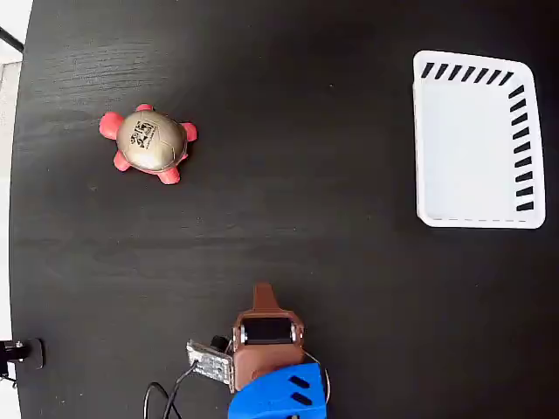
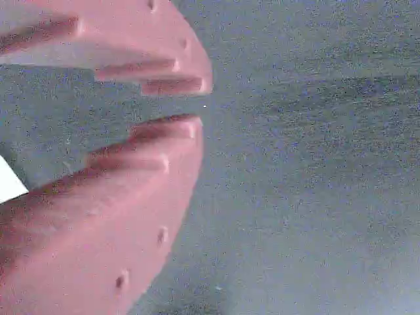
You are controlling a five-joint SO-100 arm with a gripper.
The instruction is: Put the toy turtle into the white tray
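The toy turtle (image 1: 150, 144) lies at the upper left of the black table in the fixed view, its gold shell with a black mark facing up and its pinkish-red head and legs spread around it. At the right stands the white tray (image 1: 476, 140), holding nothing, with dark slots along its top and right walls. My gripper (image 1: 262, 295) hangs at the bottom centre, far from both, pointing up the picture. In the wrist view its pinkish fingers (image 2: 131, 197) nearly meet at the tips, shut on nothing, with bare table beyond; the gripper (image 2: 201, 105) sees neither turtle nor tray.
The table's left edge (image 1: 12, 218) runs down the fixed view, with a small black clamp (image 1: 22, 353) near the bottom left. The blue arm body (image 1: 279, 393) and its cables sit at the bottom edge. Dark tabletop lies between turtle and tray.
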